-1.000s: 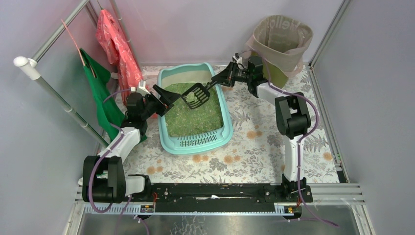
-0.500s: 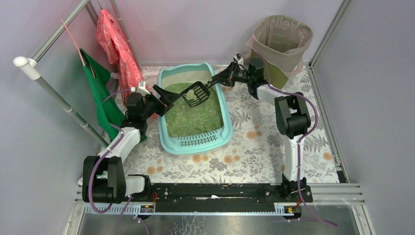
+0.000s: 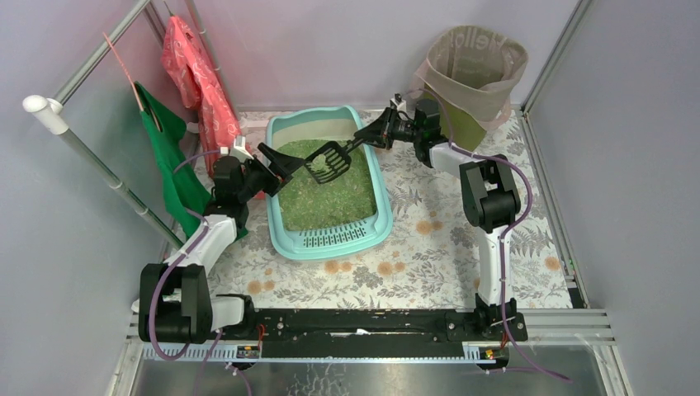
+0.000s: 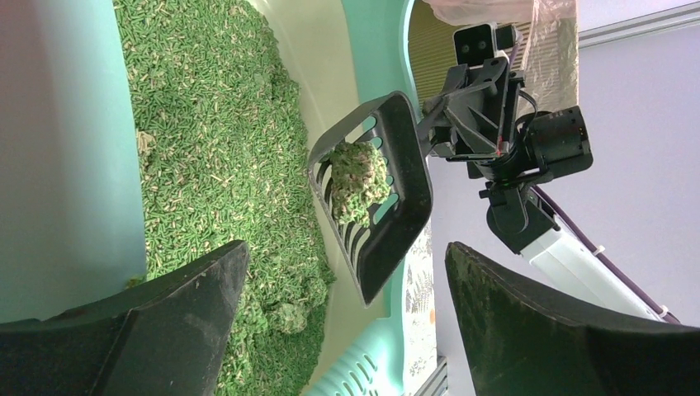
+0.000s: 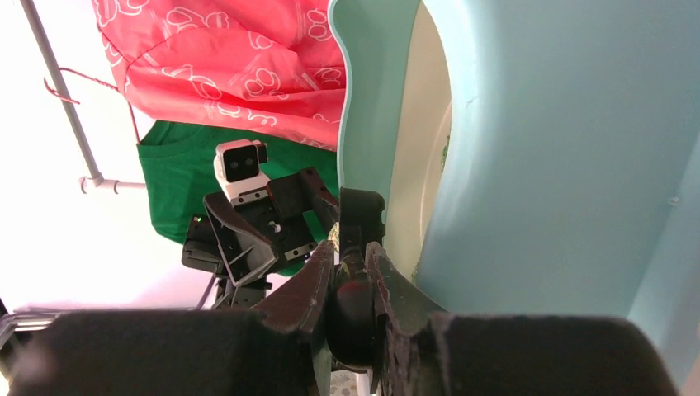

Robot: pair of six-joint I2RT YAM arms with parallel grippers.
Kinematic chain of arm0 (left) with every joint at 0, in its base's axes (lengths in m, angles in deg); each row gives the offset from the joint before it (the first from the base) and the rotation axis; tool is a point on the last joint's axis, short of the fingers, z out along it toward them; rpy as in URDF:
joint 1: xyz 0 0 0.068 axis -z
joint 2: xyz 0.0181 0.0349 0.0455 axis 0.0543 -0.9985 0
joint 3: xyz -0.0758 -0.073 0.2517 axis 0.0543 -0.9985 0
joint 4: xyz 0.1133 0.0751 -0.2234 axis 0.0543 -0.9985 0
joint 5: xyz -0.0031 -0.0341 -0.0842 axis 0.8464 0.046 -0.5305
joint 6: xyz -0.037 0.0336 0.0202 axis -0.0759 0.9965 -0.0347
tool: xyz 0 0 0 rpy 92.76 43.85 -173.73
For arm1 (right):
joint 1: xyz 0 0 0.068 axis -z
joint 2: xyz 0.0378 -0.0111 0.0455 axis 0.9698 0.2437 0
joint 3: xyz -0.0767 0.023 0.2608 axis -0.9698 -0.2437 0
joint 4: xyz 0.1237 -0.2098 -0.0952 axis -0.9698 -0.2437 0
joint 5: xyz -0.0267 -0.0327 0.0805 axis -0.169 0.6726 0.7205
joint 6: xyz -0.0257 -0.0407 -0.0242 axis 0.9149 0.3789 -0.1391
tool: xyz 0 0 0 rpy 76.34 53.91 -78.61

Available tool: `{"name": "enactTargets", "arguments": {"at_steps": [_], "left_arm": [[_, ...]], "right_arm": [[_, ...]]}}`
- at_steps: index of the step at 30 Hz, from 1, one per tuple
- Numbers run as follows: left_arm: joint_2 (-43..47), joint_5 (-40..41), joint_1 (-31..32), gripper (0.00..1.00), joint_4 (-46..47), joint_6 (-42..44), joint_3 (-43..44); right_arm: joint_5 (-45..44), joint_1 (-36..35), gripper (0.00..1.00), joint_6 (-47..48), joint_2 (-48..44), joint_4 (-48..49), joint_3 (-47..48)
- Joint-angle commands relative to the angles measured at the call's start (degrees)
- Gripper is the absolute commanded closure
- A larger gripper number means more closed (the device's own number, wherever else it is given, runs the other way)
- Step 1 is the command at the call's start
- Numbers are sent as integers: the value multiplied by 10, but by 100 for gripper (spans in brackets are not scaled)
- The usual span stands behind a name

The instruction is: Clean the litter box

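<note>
Right hand [image 5: 349, 252] tight on black handle [image 5: 361, 216]

Evenly bright from above, soft shadows beside the litter box [image 3: 334, 240]. Blown-out white left of it in right wrist view; right pincer [image 5: 350, 264] blurred up close.

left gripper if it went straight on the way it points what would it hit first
The left gripper would most likely meet the black slotted plastic scoop first: it sits straight ahead between the open jaws, held by the right gripper. Depth is unclear.
</note>
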Motion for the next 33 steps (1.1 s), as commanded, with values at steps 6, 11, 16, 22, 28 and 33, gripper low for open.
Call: {"name": "enactTargets", "arguments": {"at_steps": [6, 11, 16, 22, 28, 33], "left_arm": [[0, -7, 0, 3, 25, 4, -2], [3, -9, 1, 3, 28, 1, -5], [2, -12, 4, 3, 34, -3, -5], [3, -12, 4, 3, 31, -2, -3], [0, -11, 4, 3, 33, -1, -4], [1, -11, 4, 3, 32, -1, -4]], "right_arm": [[25, -1, 100, 76, -35, -126, 113], [16, -1, 100, 124, -31, -212, 183], [22, -11, 100, 109, 2, -230, 250], [38, -35, 100, 53, 39, -182, 280], [45, -42, 100, 21, 50, -154, 320], [49, -21, 100, 22, 71, -217, 436]]}}
